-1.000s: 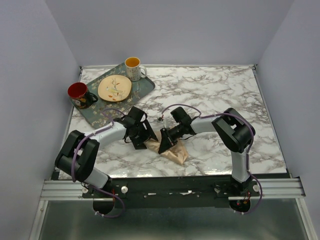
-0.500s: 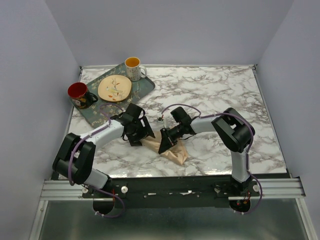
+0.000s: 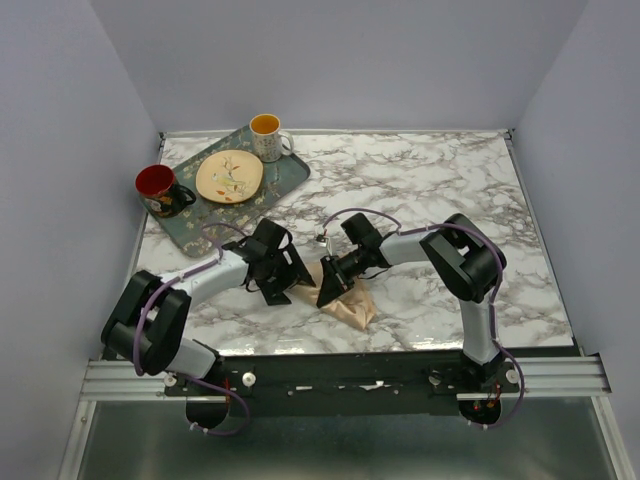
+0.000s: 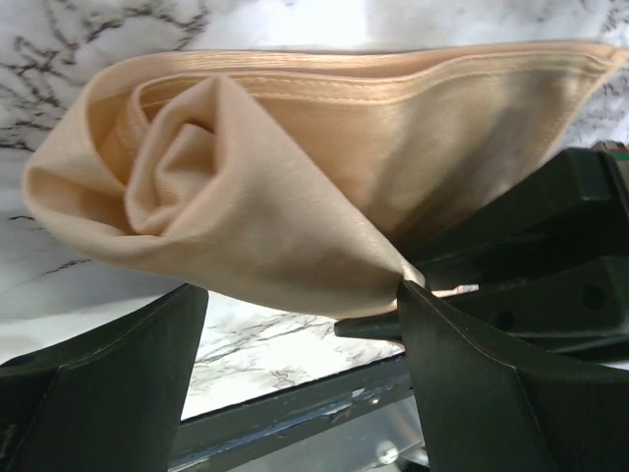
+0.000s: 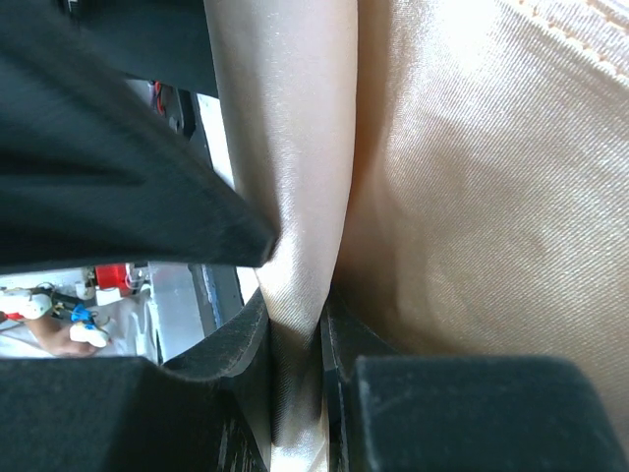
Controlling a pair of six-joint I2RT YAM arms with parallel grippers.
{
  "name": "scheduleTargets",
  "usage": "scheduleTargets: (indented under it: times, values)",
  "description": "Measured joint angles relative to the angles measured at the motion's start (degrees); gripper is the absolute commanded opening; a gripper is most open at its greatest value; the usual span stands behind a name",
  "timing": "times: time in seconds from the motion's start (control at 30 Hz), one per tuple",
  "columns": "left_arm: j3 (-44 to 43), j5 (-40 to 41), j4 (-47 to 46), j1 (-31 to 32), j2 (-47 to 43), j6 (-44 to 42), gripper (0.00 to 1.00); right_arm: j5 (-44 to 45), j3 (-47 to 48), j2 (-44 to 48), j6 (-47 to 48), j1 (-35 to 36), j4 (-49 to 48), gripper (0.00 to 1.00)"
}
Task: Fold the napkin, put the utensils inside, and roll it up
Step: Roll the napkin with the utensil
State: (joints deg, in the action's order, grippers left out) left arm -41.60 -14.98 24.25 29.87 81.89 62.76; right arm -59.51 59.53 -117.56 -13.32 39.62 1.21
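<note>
Napkin [image 3: 355, 308] lies rolled at lower centre of the overhead view, the right gripper [image 3: 326, 294] clamped on a fold. The left gripper [image 3: 281, 293], fingers apart, has drawn back and returned to the roll's end. Rolling looks nearly done.

Overhead cam looks fine from my end: soft, even light from above, only faint shadows under the arms [image 3: 420, 245] on the worktop [image 3: 430, 180], everything reasonably sharp. Left wrist cam is bright, the marble at the top blows out to white, and the napkin [image 4: 295, 197] shows a mild sheen; the jaws at the bottom are dark and a bit soft. Right wrist cam is jammed up close: the cloth weave is crisp with a hot spot top right, the jaws are pure black, and the background lower left is blurry.
</note>
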Motion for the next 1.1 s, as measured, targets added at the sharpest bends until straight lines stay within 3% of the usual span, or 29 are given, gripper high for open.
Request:
scheduleTargets:
  times: [0.33,0.47,0.7,0.73,0.77,0.8,0.9,0.93,1.1]
  values:
    - [1.2,-0.6,-5.9,0.0,2.0,5.3,0.79,-0.7,0.1,-0.3,0.3,0.0,0.0,0.00]
    - [1.2,-0.1,-6.6,0.1,2.4,5.8,0.63,-1.2,0.1,-0.4,1.0,0.0,-0.1,0.00]
    - [0.0,0.0,-6.2,0.3,4.8,5.0,0.49,-1.2,0.1,-0.4,1.4,-0.1,0.0,0.01]
    - [-0.1,0.0,-6.1,0.3,5.0,4.7,0.44,-1.2,0.1,-0.4,1.5,-0.1,0.0,0.01]
    - [-0.1,0.1,-6.1,0.3,5.1,4.4,0.31,-1.2,0.1,-0.4,1.6,-0.1,0.1,0.01]
    - [-0.2,0.1,-6.0,0.3,5.3,4.1,0.26,-1.1,0.3,-0.4,1.9,-0.1,0.5,0.01]
    - [-1.1,-0.1,-7.8,0.4,6.5,4.9,0.06,-0.1,1.4,-0.4,2.7,0.0,2.7,0.07]
    - [-1.6,-0.2,-8.2,0.6,7.1,4.9,0.02,0.3,1.7,-0.4,2.9,0.0,3.3,0.15]
    - [-1.9,-0.2,-8.2,0.6,7.7,4.3,0.00,2.2,3.8,-0.4,4.1,0.2,7.7,0.33]
